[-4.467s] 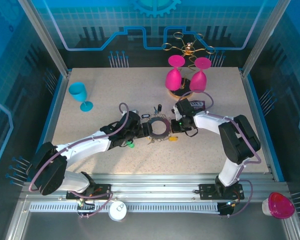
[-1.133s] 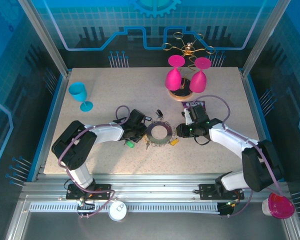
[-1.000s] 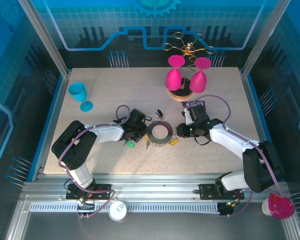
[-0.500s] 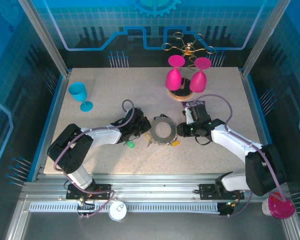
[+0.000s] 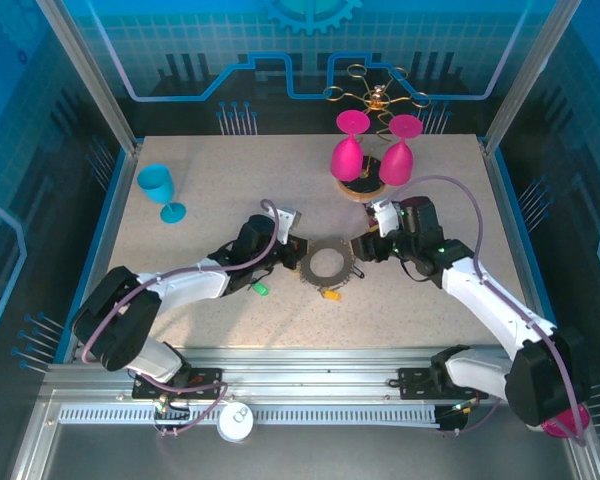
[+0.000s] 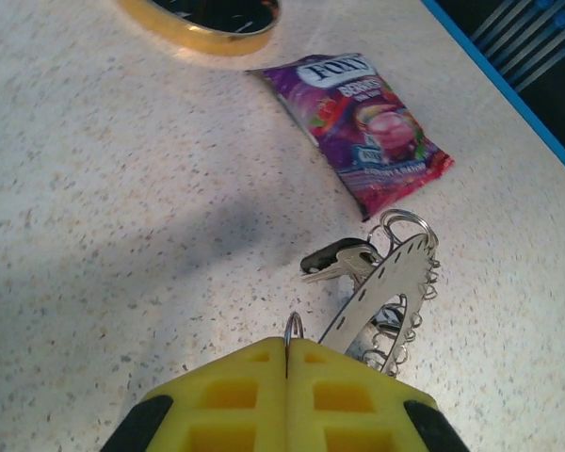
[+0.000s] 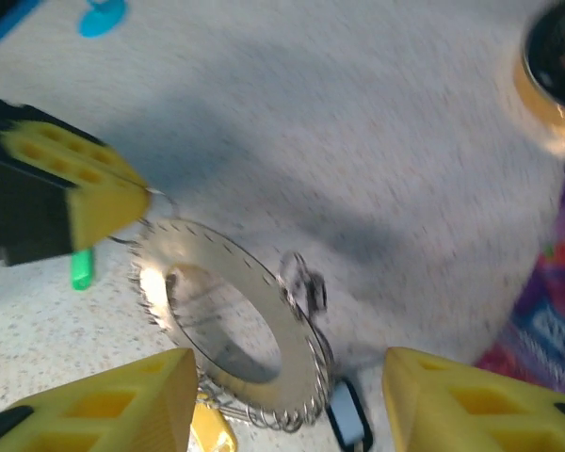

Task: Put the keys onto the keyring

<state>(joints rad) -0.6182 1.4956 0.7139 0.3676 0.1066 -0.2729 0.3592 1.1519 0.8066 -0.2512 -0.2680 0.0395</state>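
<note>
The keyring [image 5: 326, 264] is a flat metal hoop fringed with wire links, tilted up off the table. My left gripper [image 5: 296, 252] is shut on one small link at its left rim [image 6: 294, 330]; the hoop [image 6: 386, 287] shows edge-on just beyond the yellow fingers. My right gripper [image 5: 363, 250] stands open by the ring's right side, and the ring [image 7: 235, 315] lies beyond its fingertips [image 7: 104, 405] without touching them. A black key [image 6: 334, 256] hangs at the far rim. A yellow key [image 7: 212, 428] and a black key [image 7: 347, 414] with a pale label sit at the near rim. A green key [image 5: 261, 289] lies loose on the table.
A purple candy packet [image 6: 363, 132] lies behind the ring near the right arm. Two pink glasses [image 5: 370, 155] hang on the gold wire stand [image 5: 375, 95] at the back. A blue glass [image 5: 160, 188] stands at the back left.
The left gripper has risen and moved right, tipping the keyring up off the table. The right gripper has lifted and drawn back a little. The yellow key has shifted left under the ring.
</note>
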